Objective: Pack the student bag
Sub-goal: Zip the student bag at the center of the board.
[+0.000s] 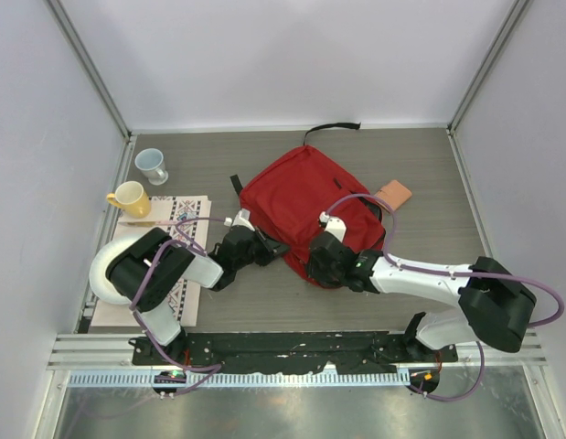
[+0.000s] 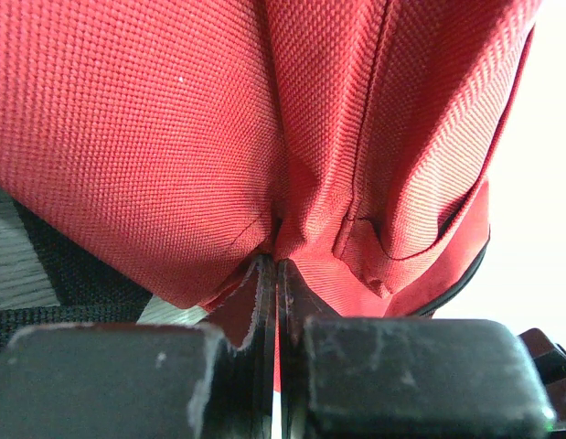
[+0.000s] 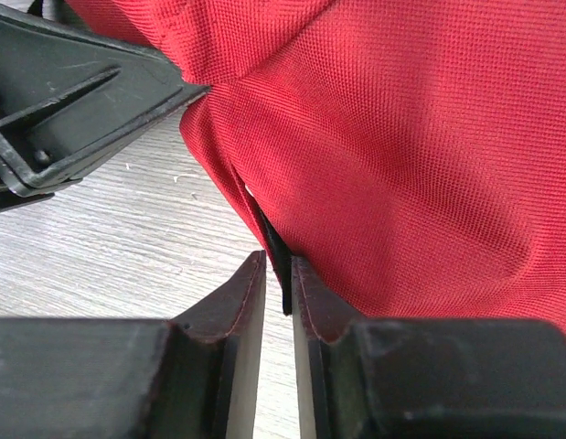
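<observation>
The student bag (image 1: 301,206), a large red fabric backpack, lies in the middle of the table. My left gripper (image 1: 264,249) sits at its near left corner. In the left wrist view that gripper (image 2: 278,265) is shut on a pinched fold of the bag's red fabric (image 2: 173,137). My right gripper (image 1: 321,261) is at the bag's near edge. Its jaws (image 3: 278,265) stand almost together, with the bag's black trim between them and the red fabric (image 3: 401,137) just beyond. The left gripper's black body (image 3: 63,101) shows at the upper left of the right wrist view.
A yellow mug (image 1: 129,198) and a pale blue mug (image 1: 153,165) stand at the far left. A patterned mat (image 1: 164,265) lies under the left arm. A salmon-coloured flat object (image 1: 393,193) lies right of the bag. The bag's black strap (image 1: 333,128) reaches the back wall.
</observation>
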`<state>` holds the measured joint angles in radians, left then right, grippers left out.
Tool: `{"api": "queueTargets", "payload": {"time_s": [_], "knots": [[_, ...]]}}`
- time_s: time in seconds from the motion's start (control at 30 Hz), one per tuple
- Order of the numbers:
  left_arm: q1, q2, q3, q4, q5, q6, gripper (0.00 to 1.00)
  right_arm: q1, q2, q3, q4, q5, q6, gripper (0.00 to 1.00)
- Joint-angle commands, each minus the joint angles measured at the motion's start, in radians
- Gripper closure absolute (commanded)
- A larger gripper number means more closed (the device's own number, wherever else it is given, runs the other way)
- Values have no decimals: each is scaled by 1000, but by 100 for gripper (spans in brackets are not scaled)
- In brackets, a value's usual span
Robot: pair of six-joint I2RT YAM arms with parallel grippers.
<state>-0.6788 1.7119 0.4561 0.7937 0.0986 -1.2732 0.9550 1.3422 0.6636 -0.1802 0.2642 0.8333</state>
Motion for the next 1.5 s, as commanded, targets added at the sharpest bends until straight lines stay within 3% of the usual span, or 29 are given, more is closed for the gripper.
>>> {"api": "queueTargets", "payload": {"time_s": [0.0, 0.1, 0.23, 0.47, 0.87, 1.13, 1.47], "knots": [[-7, -11, 1, -37, 13, 31, 97, -4, 20, 30, 13, 13, -3, 79], [-7, -12, 1, -36, 13, 31, 97, -5, 26, 34, 12, 21, -10, 85], [-7, -12, 3, -36, 13, 31, 97, -9, 28, 44, 10, 30, -20, 99], [-5, -23, 3, -60, 1, 57, 100, -13, -75, 34, -5, 46, -68, 99], [61, -110, 19, -183, -7, 136, 100, -33, -114, 41, -91, -146, -169, 99], [120, -130, 26, -197, 33, 158, 100, -33, -161, 7, -111, -241, -155, 99], [208, -164, 64, -247, 104, 215, 100, -33, -247, -15, -222, -250, -186, 99]]}}
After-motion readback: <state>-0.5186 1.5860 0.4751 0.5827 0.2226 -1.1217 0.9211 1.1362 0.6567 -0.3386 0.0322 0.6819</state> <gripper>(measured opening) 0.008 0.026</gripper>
